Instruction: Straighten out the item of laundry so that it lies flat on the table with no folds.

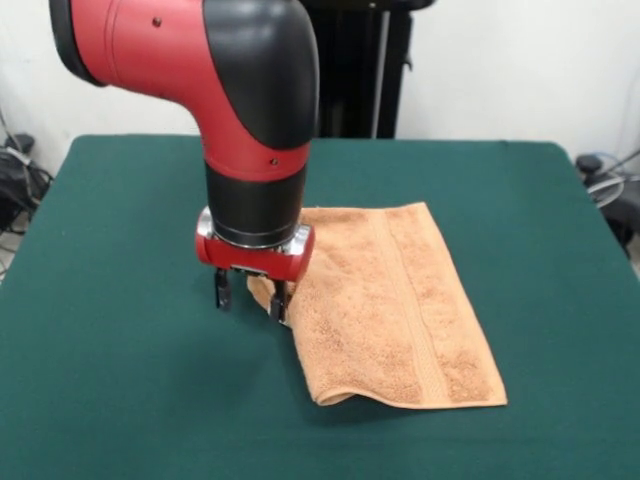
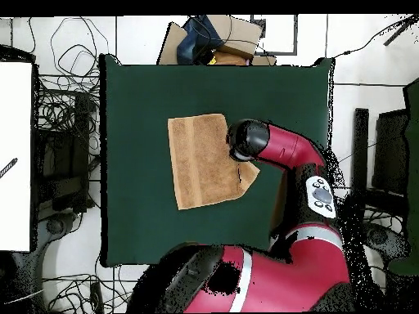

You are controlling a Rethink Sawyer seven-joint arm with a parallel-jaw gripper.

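Note:
The light orange-tan towel (image 1: 395, 305) lies near the middle of the green table (image 1: 120, 380), folded over on itself, with a doubled edge at its front corner. One woven band runs along its length. My gripper (image 1: 251, 295) hangs straight down at the towel's right edge, low over the table. Its two fingers stand apart, and a raised corner of the towel sits between them, against the left finger. In the overhead view the towel (image 2: 198, 161) lies left of my wrist (image 2: 247, 141), which hides the fingers.
Cables and dark gear lie off the table's side edges (image 1: 20, 170). A cardboard box (image 2: 214, 39) sits beyond the table's top edge in the overhead view. A white board (image 2: 15, 155) stands off the table at the overhead view's left edge.

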